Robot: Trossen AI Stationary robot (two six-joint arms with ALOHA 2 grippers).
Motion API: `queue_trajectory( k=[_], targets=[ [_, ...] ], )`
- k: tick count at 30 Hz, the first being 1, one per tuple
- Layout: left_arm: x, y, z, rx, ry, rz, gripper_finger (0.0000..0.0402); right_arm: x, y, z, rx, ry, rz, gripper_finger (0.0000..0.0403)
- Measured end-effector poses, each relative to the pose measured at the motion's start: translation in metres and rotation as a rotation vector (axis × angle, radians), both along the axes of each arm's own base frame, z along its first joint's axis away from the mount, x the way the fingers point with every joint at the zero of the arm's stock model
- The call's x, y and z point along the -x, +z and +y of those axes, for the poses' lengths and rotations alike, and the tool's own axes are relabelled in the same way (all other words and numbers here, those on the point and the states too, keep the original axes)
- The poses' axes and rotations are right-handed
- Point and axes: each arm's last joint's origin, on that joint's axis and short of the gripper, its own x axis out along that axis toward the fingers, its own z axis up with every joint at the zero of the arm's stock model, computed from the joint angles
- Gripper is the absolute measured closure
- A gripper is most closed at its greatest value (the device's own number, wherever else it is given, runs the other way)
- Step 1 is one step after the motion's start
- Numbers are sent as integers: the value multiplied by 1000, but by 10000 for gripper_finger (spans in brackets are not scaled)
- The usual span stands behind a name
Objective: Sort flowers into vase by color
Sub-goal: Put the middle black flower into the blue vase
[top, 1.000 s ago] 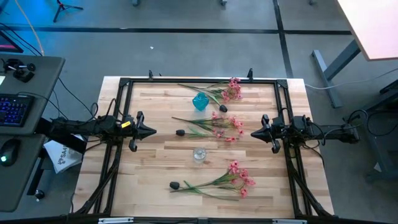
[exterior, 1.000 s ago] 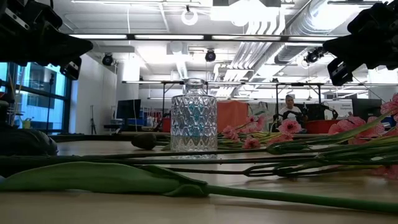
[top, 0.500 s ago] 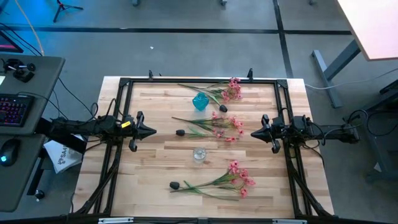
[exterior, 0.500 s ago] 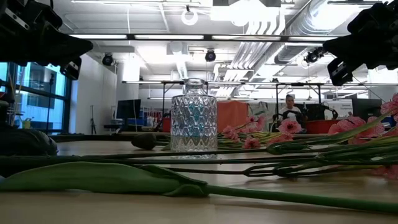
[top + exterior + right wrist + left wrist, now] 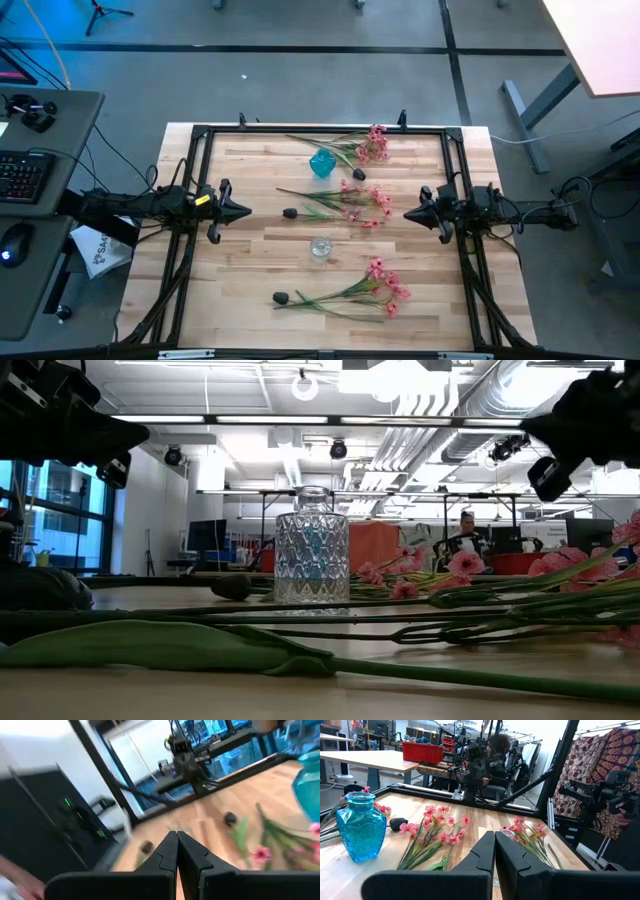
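Left wrist view is showing the left fingers [image 5: 494, 851] pressed together with nothing between them, pointing across the worktop [image 5: 470, 815] toward the other arm. The right fingers [image 5: 177, 851] are likewise sitting closed and empty in their own wrist view. From above, the left fingers [image 5: 244, 211] are hanging over the worktop's left edge at about mid-length, and the right fingers [image 5: 408, 214] are hanging over the right edge directly opposite, tips facing each other with the whole width between them.

Between the two arms the flowers are lying flat on the wood, none in a vase. One pink spray [image 5: 372, 145] is lying by the far edge, its stems running toward the blue vase [image 5: 322, 162], which is standing upright just beside them. A black bud [image 5: 359, 174] is lying just beside that vase, on its right-hand near side. A second pink spray [image 5: 362, 203] is lying across the middle, with another black bud [image 5: 290, 213] just on the near side of its stem ends. The clear glass vase [image 5: 320, 248] is standing upright a little nearer than the middle, apart from every stem. A third pink spray [image 5: 386, 283] is lying near the front edge, its green stems stretching left toward a third black bud [image 5: 281, 297].
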Motion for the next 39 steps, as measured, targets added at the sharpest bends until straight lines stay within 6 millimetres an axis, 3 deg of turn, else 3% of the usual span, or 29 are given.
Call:
queue_trajectory(
  k=[7, 18, 23, 28, 34, 39],
  targets=[
    [0, 0, 0, 0, 0, 0, 401, 3, 17, -6, -267, -153, -166, 403],
    [0, 0, 0, 0, 0, 0, 401, 19, 51, -8, -274, -170, -559, 403],
    [0, 0, 0, 0, 0, 1, 401, 15, 67, -11, -246, -321, -509, 403],
    [0, 0, 0, 0, 0, 0, 401, -10, 87, -14, -208, -402, -318, 393],
    [0, 0, 0, 0, 0, 0, 401, -69, 107, -18, -126, -451, -22, 349],
    [0, 0, 0, 0, 0, 0, 401, -117, 118, -36, -80, -527, 244, 299]
  ],
)
